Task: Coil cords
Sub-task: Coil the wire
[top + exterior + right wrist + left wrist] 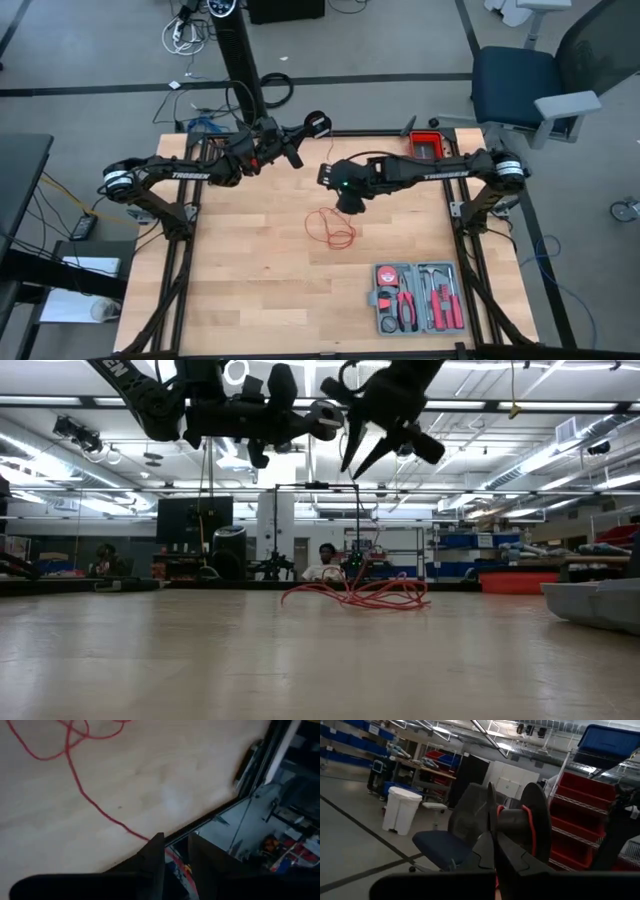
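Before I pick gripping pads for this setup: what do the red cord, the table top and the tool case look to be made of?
Red cord: thin, limp string or fine wire; it lies in loose tangled loops. Which one I cannot tell.
Table top: pale wood, matte; faint board seams and grain.
Tool case: probably molded grey plastic, with shaped recesses holding red-handled tools.

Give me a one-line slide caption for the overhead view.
Red cord lies loosely tangled mid-table below the raised right gripper; the left gripper holds a black spool.
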Robot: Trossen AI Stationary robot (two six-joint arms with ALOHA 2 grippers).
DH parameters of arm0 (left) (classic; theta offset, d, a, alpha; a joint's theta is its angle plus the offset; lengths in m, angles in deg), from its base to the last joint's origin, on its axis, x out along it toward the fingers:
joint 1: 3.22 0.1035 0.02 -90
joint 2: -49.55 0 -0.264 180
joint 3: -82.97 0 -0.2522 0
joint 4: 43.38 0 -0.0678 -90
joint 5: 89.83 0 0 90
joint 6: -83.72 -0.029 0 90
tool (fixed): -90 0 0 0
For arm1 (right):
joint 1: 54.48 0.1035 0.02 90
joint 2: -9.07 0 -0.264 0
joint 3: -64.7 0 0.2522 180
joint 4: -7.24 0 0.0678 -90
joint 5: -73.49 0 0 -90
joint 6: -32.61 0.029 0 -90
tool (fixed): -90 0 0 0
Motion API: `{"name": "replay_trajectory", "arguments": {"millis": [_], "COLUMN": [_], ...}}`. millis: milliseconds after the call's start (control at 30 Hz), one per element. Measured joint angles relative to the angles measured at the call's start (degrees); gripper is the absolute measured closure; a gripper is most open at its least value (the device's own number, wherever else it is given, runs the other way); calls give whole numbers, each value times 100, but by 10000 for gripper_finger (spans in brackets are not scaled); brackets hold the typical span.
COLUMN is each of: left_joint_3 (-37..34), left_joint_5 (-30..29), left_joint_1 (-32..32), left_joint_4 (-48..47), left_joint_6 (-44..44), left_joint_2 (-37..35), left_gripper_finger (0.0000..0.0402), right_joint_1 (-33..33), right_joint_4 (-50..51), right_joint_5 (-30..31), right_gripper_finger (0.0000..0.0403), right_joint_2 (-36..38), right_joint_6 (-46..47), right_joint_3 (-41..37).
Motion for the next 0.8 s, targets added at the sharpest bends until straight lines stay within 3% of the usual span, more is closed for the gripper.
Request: {"name": "replay_trajectory", "arguments": {"millis": [133, 367, 800], "left_joint_3": [0, 0, 0], "left_joint_5": [75, 152, 290], "left_joint_1": [0, 0, 0], "left_joint_4": [-8, -3, -16], "left_joint_6": [21, 39, 28], "left_joint_2": [0, 0, 0], "left_gripper_finger": [401, 401, 401], "right_joint_1": [36, -10, -23], "right_joint_4": [-91, -11, -56], "right_joint_5": [371, 500, 955], "right_gripper_finger": [321, 331, 398], "right_joint_2": [-191, -430, -509], "right_joint_6": [-325, -587, -908], "right_joint_3": [-1, -1, -1]}}
